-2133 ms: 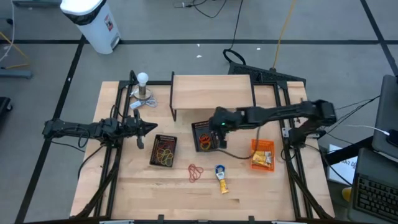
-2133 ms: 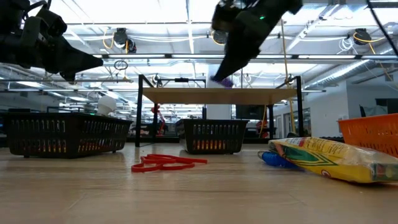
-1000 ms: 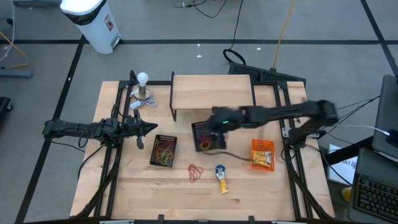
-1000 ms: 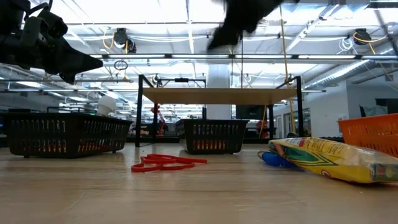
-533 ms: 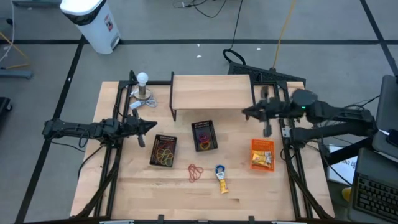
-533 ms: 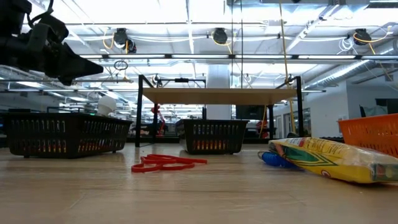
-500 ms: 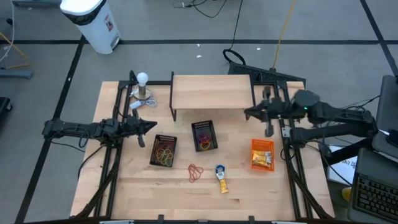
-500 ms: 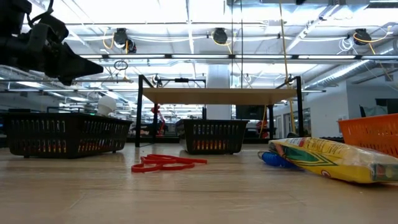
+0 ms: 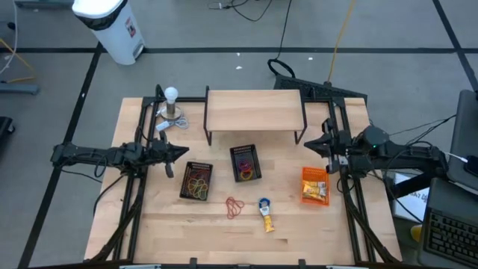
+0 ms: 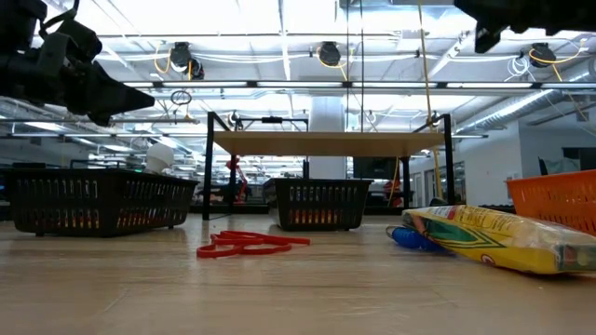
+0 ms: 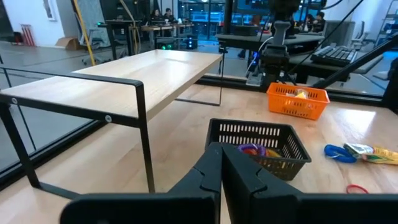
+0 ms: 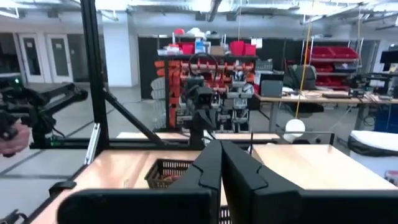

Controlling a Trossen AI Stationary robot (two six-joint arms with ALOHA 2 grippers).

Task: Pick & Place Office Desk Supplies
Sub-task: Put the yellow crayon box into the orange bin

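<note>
A: Is there any text, label or number here that can be read?

B: No, none. The white bin beyond the bench has a red sticker, but its letters are too small to read.

A: And the yellow packet lying on the bench?

B: It carries red and green print, yet I cannot make out a single word of it.

The left gripper has its fingers pressed together, pointing at a black basket with rubber bands; an orange basket stands farther off.
</note>
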